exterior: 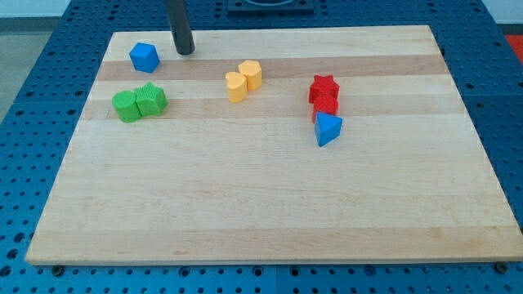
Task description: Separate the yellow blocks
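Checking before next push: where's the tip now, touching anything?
My tip: no hand on this arm, so nothing held. It sits near the view's top, right of the blue block, touching nothing, well left of the two yellow blocks.

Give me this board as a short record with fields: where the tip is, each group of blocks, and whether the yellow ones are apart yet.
tip: my tip rests near the view's top left, right of the blue block, touching no block
yellow: two yellow blocks touching, upper centre, not yet separated
green: two green blocks touching, at the view's left
red: two red blocks pressed together, right of centre; the upper one is star-shaped
blue triangular block: against the red pair's lower side
surface: wooden board
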